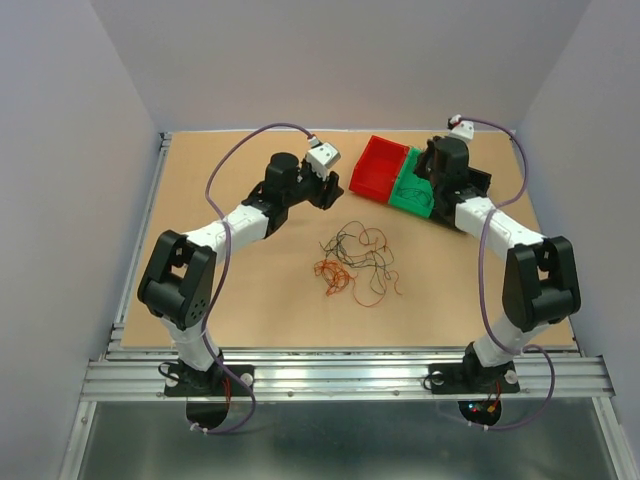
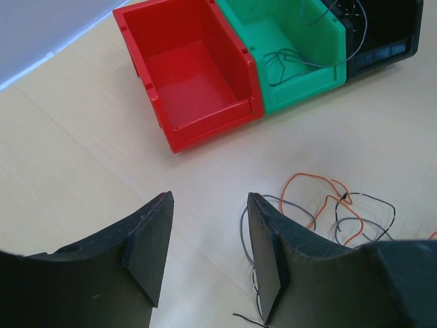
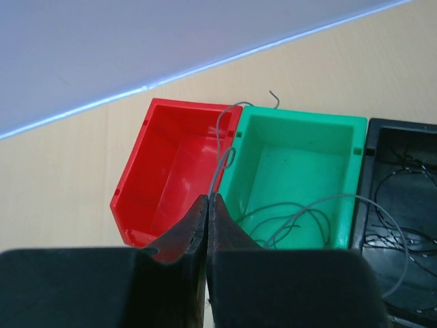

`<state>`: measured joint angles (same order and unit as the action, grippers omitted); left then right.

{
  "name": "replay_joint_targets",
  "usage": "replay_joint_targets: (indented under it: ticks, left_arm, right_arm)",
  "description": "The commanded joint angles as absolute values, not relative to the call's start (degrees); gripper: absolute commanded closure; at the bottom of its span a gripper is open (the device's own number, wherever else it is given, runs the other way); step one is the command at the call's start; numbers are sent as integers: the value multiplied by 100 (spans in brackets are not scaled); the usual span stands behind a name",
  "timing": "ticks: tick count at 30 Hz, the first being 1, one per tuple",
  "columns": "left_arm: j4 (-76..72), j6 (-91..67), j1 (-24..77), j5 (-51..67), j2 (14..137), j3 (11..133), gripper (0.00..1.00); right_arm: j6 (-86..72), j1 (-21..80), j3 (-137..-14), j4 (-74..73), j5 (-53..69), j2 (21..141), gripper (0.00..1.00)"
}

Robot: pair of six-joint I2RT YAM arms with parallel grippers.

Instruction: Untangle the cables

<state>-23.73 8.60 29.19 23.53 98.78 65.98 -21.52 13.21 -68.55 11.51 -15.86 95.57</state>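
The cables (image 1: 355, 262) lie as a loose tangle of thin black, grey and orange-red wires on the table's middle. Part of the tangle shows in the left wrist view (image 2: 334, 208). My left gripper (image 1: 327, 194) is open and empty, held above the table just behind and left of the tangle; in its own view (image 2: 208, 249) a grey wire runs along the right finger (image 2: 270, 253). My right gripper (image 1: 422, 170) hovers over the green bin (image 1: 410, 190). In its own view it (image 3: 208, 200) is shut on a thin grey wire (image 3: 220, 167) that curls up from the tips.
A red bin (image 1: 380, 167), empty (image 3: 171, 171), stands left of the green bin (image 3: 300, 150), which holds a few grey wires (image 3: 287, 219). A black bin (image 3: 403, 184) to the right holds several dark wires. All three stand at the back right.
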Motion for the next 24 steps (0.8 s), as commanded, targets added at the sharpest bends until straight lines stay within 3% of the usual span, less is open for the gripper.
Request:
replay_joint_targets:
  ticks: [1, 9, 24]
  left_arm:
    - [-2601, 1002, 2979, 2303, 9545, 6522, 42]
    - [-2575, 1055, 3014, 2303, 9598, 6565, 42]
    - [-2452, 1309, 3313, 2013, 9501, 6539, 42]
  right_arm:
    - [-2267, 1354, -6146, 2266, -1644, 9001, 99]
    - [-1951, 1354, -6856, 1898, -1547, 8789, 99]
    - [-2057, 1354, -5643, 2329, -1345, 8025, 99]
